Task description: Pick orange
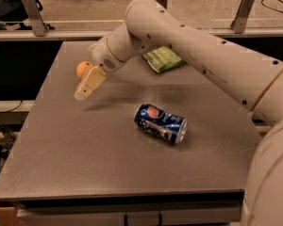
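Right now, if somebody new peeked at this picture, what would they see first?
Probably the big white robot arm stretching across the back of the grey table, with its gripper hanging right beside the little orange near the back left. Next, the blue soda can lying on its side in the middle, and a green bag behind it at the back.
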Action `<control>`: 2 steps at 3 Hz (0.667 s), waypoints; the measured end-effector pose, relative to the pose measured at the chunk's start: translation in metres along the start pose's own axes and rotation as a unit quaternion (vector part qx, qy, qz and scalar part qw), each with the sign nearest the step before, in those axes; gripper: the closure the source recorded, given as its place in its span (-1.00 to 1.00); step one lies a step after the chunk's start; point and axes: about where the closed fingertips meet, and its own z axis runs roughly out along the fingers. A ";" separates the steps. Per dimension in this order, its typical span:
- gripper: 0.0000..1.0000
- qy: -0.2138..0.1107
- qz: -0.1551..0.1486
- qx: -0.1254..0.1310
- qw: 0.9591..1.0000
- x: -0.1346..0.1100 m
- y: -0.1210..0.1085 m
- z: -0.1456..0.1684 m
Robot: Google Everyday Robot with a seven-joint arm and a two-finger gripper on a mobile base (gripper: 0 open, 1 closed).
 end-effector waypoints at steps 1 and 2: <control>-1.00 -0.011 0.019 0.017 1.000 0.009 -0.013 0.010; -0.66 -0.028 0.040 0.014 0.999 0.013 -0.020 0.022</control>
